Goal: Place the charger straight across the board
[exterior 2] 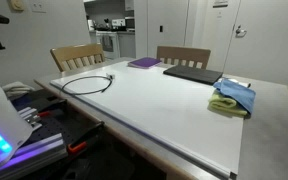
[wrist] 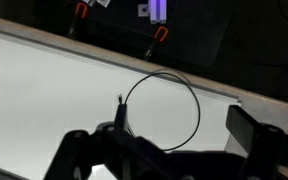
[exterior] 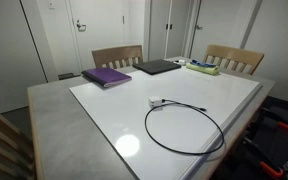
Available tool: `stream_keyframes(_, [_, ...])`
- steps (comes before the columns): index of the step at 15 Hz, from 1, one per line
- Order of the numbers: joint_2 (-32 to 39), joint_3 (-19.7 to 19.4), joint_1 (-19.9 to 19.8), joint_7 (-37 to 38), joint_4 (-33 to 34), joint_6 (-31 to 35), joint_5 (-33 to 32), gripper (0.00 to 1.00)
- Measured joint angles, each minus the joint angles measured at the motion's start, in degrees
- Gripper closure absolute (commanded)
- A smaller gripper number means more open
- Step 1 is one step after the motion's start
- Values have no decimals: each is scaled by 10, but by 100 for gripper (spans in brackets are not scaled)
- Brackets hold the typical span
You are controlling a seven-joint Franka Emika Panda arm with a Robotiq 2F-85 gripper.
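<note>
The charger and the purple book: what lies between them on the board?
Nothing: the board between charger and purple book is bare, in both exterior views.

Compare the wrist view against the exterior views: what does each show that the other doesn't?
Wrist view only: the gripper, with its jaws open, low in the frame.
Exterior views only: the purple book and the chairs.
Shared: the charger lying in a loop on the board near one edge, not yet straight across.
</note>
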Motion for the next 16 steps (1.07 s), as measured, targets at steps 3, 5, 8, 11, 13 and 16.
stream_keyframes(3, [0,0,0,0,0,0,0,0])
stream_keyframes(5, [0,0,0,0,0,0,0,0])
stream_keyframes(8, [3,2,0,0,0,8,-1,0])
stream_keyframes(11, [18,2,0,-17,0,54,-17,0])
stream_keyframes(13, [35,-1,0,-39,-1,105,-39,0])
stream_keyframes(16, [72,-20,0,-90,-3,205,-67,0])
